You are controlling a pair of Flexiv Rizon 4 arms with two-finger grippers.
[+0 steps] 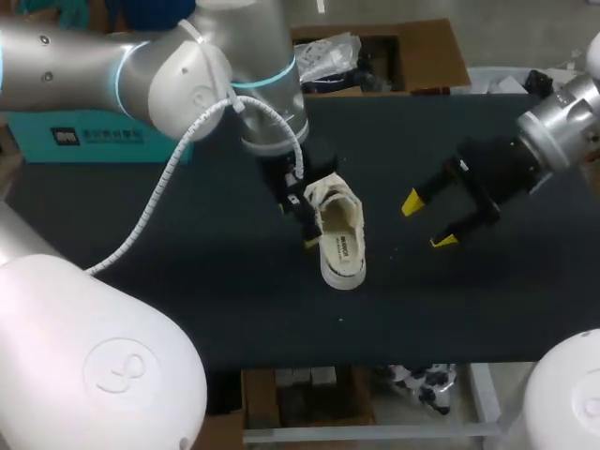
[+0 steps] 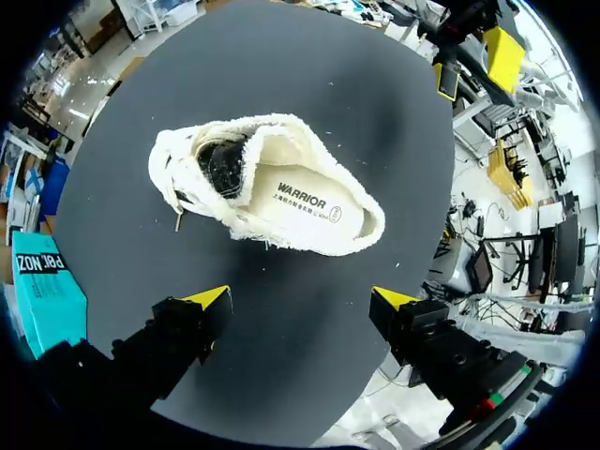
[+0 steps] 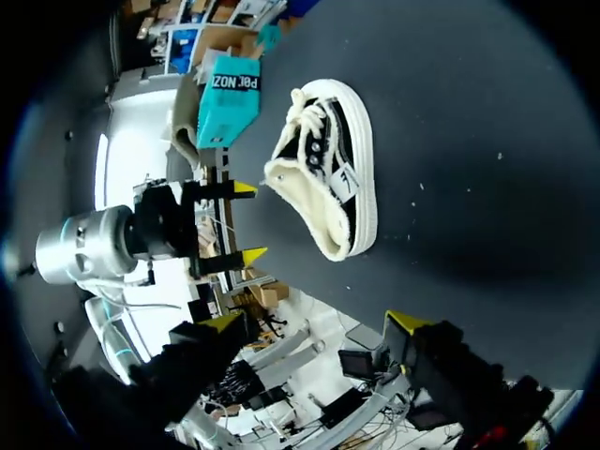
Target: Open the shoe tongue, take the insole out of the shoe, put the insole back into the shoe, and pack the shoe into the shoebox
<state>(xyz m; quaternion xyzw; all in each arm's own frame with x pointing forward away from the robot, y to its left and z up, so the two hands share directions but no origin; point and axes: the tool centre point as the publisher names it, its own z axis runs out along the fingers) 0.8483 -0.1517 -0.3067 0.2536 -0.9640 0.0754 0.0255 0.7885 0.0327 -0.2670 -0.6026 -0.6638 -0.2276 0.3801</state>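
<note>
While left end effector (image 2: 302, 297), right end effector (image 3: 315, 321) gape empty: one shoe (image 3: 361, 178), one insole (image 2: 305, 202) inside.

One shoe (image 1: 343, 239), one teal box (image 1: 94, 141)

The left arm (image 1: 169, 66) is extended from the left toward the middle, and the left claw (image 2: 300, 298) is pointed steeply downward — its yellow-tipped fingers spread wide, nothing gripped. The right claw (image 1: 427, 221) is held out from the right, fingers likewise parted and empty.
</note>
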